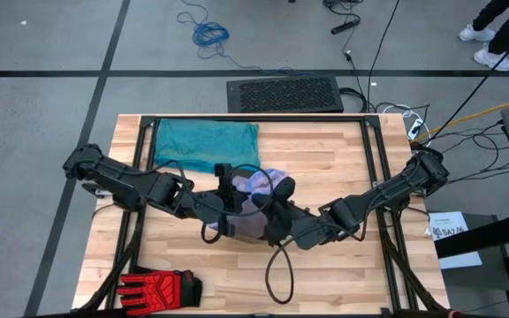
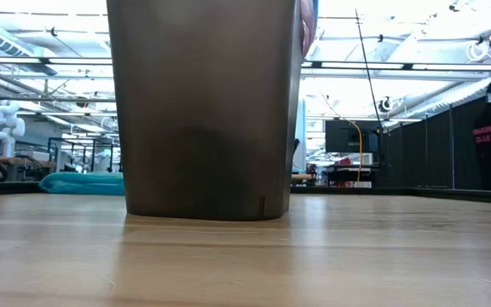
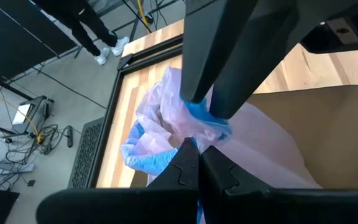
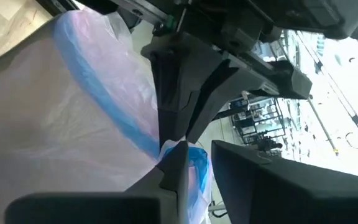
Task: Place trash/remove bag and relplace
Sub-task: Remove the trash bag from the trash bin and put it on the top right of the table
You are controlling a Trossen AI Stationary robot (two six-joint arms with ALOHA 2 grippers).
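seemingly the bag-removal step: left gripper (image 3: 197, 152) pinches the blue rim of the thin lilac-pink plastic liner (image 3: 166, 118) above the grey bin (image 2: 203, 111); right gripper (image 4: 194, 155) is still part open around it. next, right gripper closes on it, then both open.

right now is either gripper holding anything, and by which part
Only the left holds the bag by its blue rim: left gripper is shut on it, right gripper is still part open around it.

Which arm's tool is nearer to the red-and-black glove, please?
Left. The left tool is above the bin, nearer the glove at the table's front-left; the right tool is farther right.
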